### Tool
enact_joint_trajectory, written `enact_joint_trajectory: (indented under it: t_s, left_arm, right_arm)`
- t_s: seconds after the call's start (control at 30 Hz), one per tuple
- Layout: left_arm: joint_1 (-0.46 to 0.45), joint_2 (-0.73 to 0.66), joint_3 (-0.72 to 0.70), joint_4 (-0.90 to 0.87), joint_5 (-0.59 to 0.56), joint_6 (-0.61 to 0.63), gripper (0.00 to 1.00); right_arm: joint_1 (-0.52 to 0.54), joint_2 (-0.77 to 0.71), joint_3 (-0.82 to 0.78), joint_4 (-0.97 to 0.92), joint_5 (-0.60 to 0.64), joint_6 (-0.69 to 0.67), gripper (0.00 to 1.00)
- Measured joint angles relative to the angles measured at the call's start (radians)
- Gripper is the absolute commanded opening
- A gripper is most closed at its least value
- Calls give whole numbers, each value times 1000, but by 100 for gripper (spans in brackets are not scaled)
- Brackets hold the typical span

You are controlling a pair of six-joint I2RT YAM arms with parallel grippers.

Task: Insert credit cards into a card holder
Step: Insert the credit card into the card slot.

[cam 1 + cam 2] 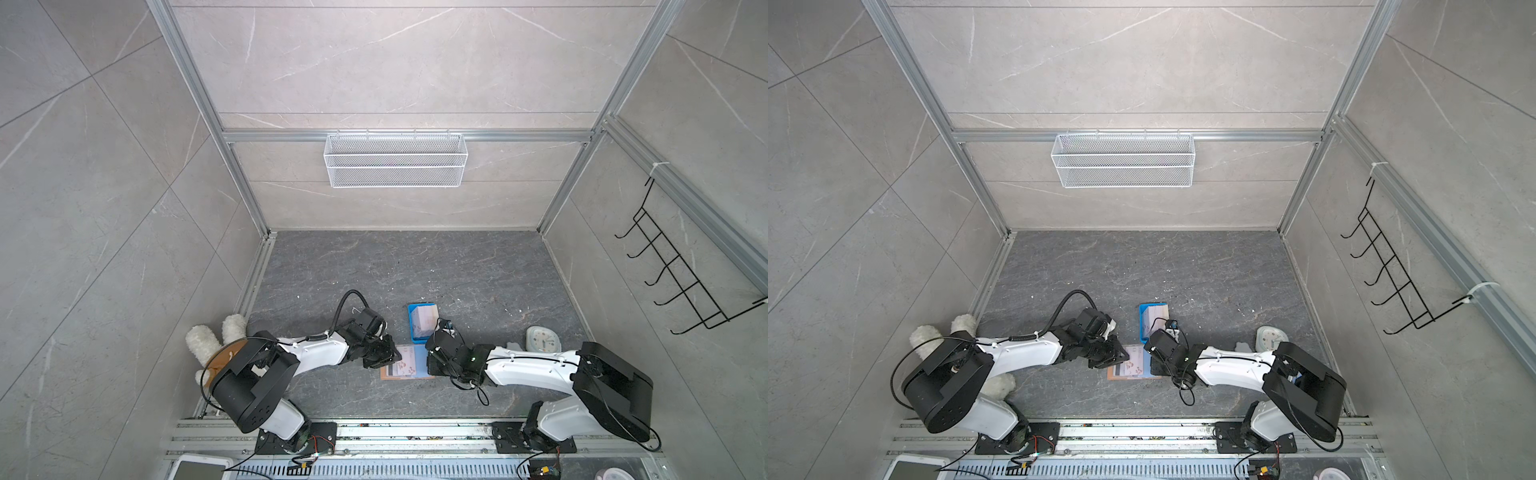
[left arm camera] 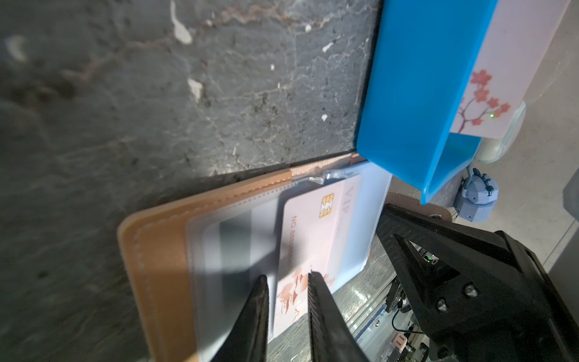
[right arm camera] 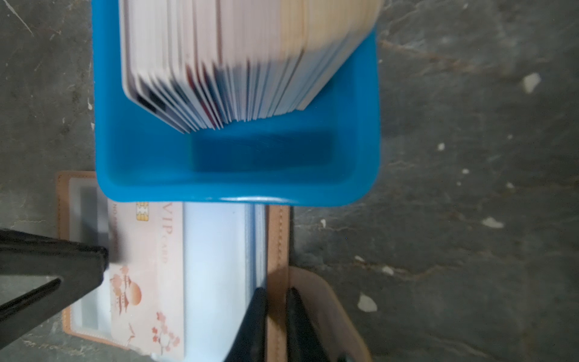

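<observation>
Closest of all, the left hand is seen with its black fingers slightly apart and nothing clamped, poised over the near end of a pale pink plastic credit card printed with a gold chip and red blossoms. That card is laid along the fold of the open tan leather-like card holder, beside a clear sleeve in which a dark-striped card is already lodged. Its near end juts past the holder's edge, and whether its far end is inside a sleeve cannot be made out. The right hand is set at the holder's opposite cover, fingers close together astride the stitched border; whether that border is clamped or only pressed down cannot be told. Just beyond, a small blue plastic tray holding a leaning stack of further cards is found on the dark grey marbled surface. Insertion is judged to be under way: next, the card should be pushed lengthwise into its sleeve while the holder is pinned.
</observation>
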State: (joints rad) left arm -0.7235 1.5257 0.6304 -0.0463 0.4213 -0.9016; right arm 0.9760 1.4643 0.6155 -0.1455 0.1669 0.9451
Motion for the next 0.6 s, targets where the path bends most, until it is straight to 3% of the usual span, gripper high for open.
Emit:
enact_joint_trajectory:
  t_s: [0.6]
  left_arm:
    - [-9, 65, 7, 107, 63, -39, 21]
  right_arm:
    - [0, 0, 0, 0, 2, 0, 15]
